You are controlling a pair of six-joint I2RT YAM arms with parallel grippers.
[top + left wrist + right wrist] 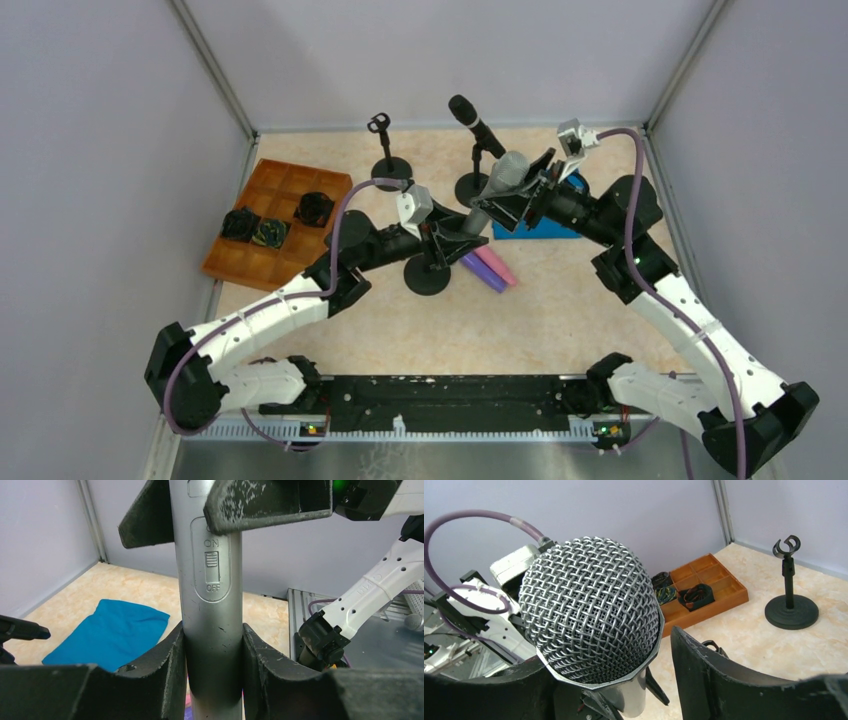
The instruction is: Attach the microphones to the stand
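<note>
A silver microphone (495, 188) is held tilted above a black stand (427, 274) in the middle of the table. My left gripper (452, 237) is shut on its lower body (212, 630), below the ON/OFF switch (212, 566). My right gripper (515, 195) is open around the upper body, just under the mesh head (591, 612); its right finger (704, 675) stands apart from the microphone. A black microphone (473, 122) sits in a second stand (470, 188). A third stand (389, 165) is empty and also shows in the right wrist view (791, 611). Whether the silver microphone touches its stand's clip is hidden.
A purple stick (482, 272) and a pink one (496, 263) lie on the table beside the middle stand. A blue cloth (545, 228) lies under the right arm. An orange compartment tray (275, 225) with dark items stands at the left. Walls close off three sides.
</note>
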